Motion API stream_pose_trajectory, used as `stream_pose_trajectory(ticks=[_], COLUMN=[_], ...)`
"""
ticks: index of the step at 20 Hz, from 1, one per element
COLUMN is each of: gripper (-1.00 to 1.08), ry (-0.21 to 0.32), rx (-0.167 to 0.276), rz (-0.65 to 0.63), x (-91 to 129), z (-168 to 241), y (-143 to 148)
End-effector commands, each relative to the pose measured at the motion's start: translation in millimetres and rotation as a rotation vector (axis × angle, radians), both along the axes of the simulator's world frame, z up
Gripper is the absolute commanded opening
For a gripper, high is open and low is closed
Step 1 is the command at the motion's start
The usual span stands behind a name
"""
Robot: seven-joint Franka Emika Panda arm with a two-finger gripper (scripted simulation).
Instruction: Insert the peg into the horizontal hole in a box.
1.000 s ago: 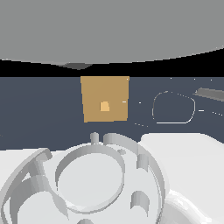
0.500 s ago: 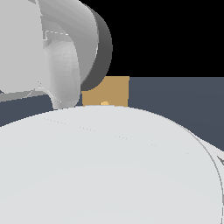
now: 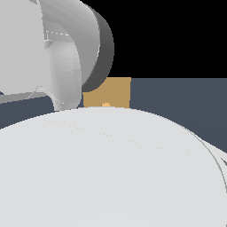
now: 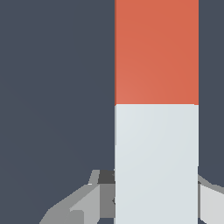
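Hand (image 4: 153,197) straddles peg's (image 4: 156,109) white end, grip unconfirmed; off-centre hold could tilt peg, missing hole (image 3: 105,105) in box (image 3: 116,91).

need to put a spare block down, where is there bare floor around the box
The dark surface on the exterior view's right of the box shows bare. Its other side is crowded by the arm's body. In the wrist view, bare surface flanks the peg; the gripper fingers crowd its pale end.
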State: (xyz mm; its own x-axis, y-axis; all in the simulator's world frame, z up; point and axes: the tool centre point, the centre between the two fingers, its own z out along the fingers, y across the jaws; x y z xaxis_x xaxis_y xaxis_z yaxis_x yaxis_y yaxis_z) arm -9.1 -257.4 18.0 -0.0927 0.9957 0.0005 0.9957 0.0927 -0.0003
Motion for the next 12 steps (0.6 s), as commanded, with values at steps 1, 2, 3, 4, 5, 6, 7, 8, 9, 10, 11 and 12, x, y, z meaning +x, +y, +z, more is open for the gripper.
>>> stream_pose_trajectory(ticks=[1,2,3,4,5,6,7,8,9,10,11,12], gripper=[-1.00,-1.00,-1.00,-1.00,-1.00,-1.00,-1.00,-1.00,-1.00,-1.00,-1.00,-1.00], ry=[0.000,0.000,0.000,0.000,0.000,0.000,0.000,0.000,0.000,0.000,0.000,0.000], rx=[0.000,0.000,0.000,0.000,0.000,0.000,0.000,0.000,0.000,0.000,0.000,0.000], rz=[0.000,0.000,0.000,0.000,0.000,0.000,0.000,0.000,0.000,0.000,0.000,0.000], x=[0,0,0,0,0,-1,-1,-1,-1,-2,-2,-3], z=[0,0,1,1,2,2,3,4,5,6,7,9], y=[0,1,3,5,7,11,15,19,25,31,38,46])
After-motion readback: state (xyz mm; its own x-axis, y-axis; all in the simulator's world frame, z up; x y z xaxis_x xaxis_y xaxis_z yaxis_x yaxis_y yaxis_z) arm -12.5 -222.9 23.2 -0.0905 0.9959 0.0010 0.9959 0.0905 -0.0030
